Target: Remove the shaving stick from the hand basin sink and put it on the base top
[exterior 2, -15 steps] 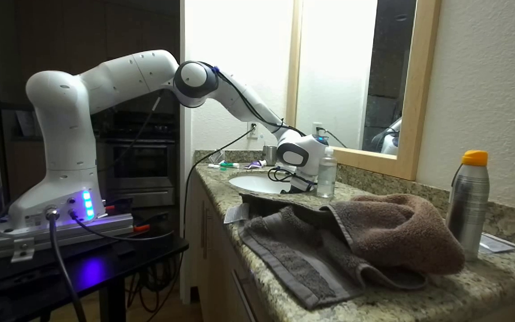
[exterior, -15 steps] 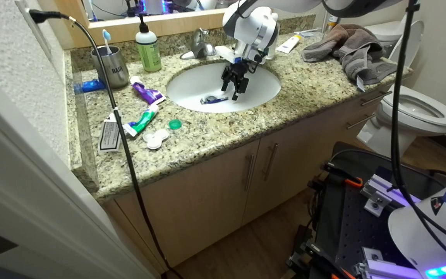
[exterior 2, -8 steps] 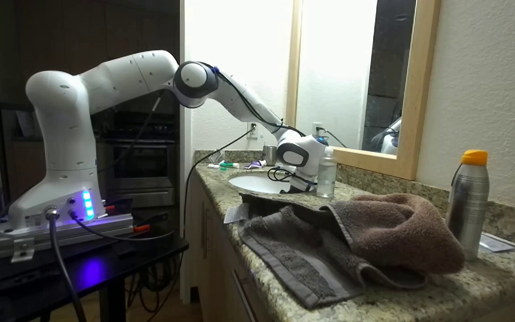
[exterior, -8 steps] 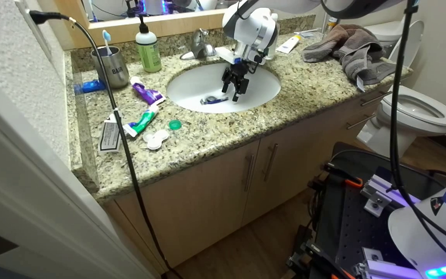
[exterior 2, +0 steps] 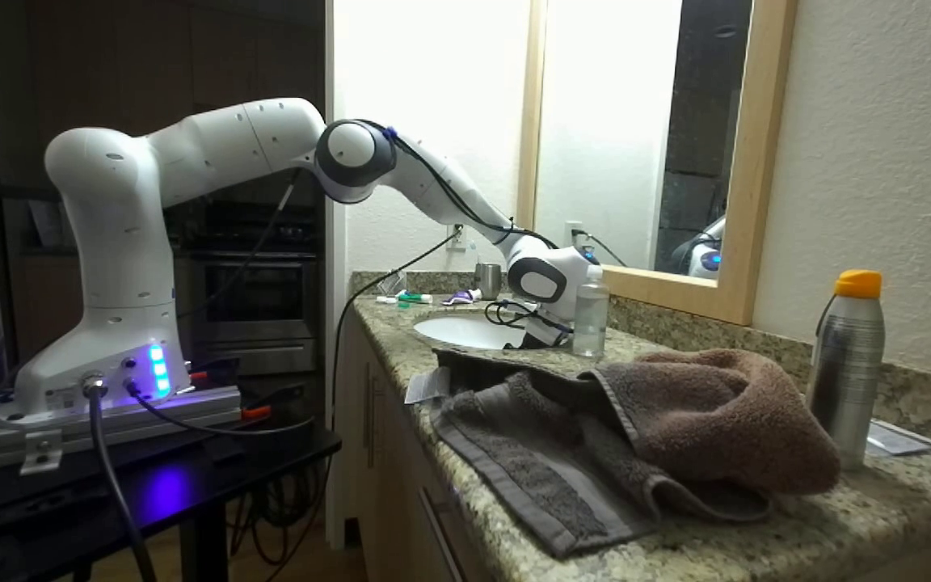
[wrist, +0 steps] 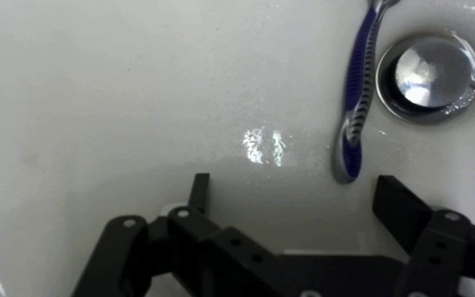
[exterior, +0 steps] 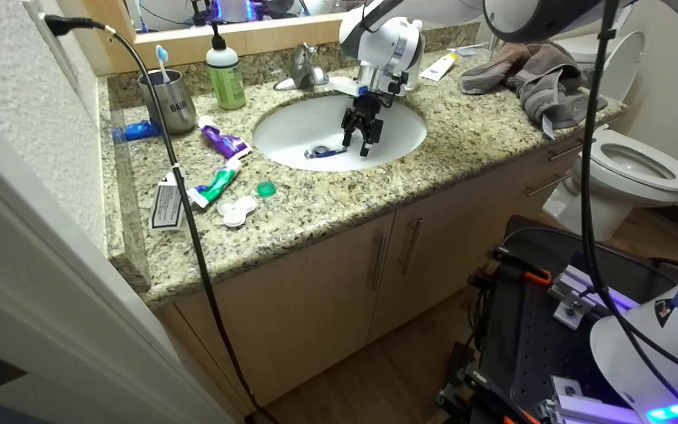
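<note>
The shaving stick (exterior: 325, 153), a slim blue and grey razor, lies in the white hand basin sink (exterior: 283, 135). In the wrist view the razor (wrist: 359, 78) lies beside the chrome drain stopper (wrist: 433, 76), its head cut off at the top edge. My gripper (exterior: 355, 148) is inside the basin, to the right of the razor's handle end in an exterior view. In the wrist view the gripper (wrist: 295, 176) is open and empty; the handle end lies just beyond the fingertips, nearer the right one. The base top (exterior: 327, 206) is speckled granite. The razor is hidden in an exterior view.
A chrome faucet (exterior: 306, 70) stands behind the basin. A green soap bottle (exterior: 226, 73), a metal cup (exterior: 174, 109), purple (exterior: 224, 141) and green (exterior: 219, 182) tubes are at left. A clear bottle (exterior 2: 591, 315) stands close to the arm. A towel (exterior 2: 595, 436) lies right of the basin.
My gripper has shifted slightly right and down in an exterior view. The arm's elbow has dropped a little. The razor has not moved.
</note>
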You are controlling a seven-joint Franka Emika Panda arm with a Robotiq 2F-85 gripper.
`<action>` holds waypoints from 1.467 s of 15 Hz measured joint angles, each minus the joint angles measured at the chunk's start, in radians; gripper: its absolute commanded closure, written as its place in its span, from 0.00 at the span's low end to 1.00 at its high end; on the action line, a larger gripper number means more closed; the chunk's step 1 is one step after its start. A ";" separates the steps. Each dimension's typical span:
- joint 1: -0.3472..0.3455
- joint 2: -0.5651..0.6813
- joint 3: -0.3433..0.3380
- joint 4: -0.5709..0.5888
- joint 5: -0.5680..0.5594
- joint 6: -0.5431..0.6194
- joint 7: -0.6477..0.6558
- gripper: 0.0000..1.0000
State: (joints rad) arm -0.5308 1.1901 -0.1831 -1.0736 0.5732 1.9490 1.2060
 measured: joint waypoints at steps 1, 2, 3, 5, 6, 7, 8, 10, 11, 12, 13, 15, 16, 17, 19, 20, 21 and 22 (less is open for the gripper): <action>0.000 0.000 0.000 0.000 0.000 -0.001 0.000 0.00; 0.000 -0.001 0.000 0.001 0.002 0.000 -0.005 0.00; 0.001 -0.002 0.008 -0.005 0.015 0.006 -0.009 0.00; 0.006 0.002 0.035 -0.015 0.047 0.016 -0.005 0.00; 0.009 0.006 0.045 -0.015 0.063 0.019 0.001 0.00; 0.012 0.011 0.054 -0.015 0.079 0.027 0.006 0.00; 0.014 0.019 0.060 -0.011 0.093 0.042 0.012 0.00; 0.017 0.022 0.062 -0.007 0.094 0.046 0.013 0.25; 0.017 0.022 0.062 -0.007 0.094 0.046 0.013 0.26; 0.017 0.022 0.062 -0.007 0.094 0.046 0.013 0.32; 0.017 0.022 0.062 -0.003 0.095 0.046 0.013 0.40; 0.016 0.023 0.062 0.008 0.092 0.045 0.013 0.52; 0.015 0.025 0.062 0.014 0.087 0.043 0.012 0.56; 0.014 0.025 0.062 0.019 0.083 0.042 0.010 0.62; 0.012 0.028 0.061 0.031 0.074 0.041 0.010 0.74; 0.011 0.031 0.061 0.038 0.069 0.039 0.010 0.81; 0.009 0.034 0.061 0.047 0.063 0.036 0.010 0.87; 0.008 0.039 0.061 0.058 0.056 0.030 0.010 0.95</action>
State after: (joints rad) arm -0.5230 1.2289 -0.1225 -1.0154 0.6297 1.9786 1.2159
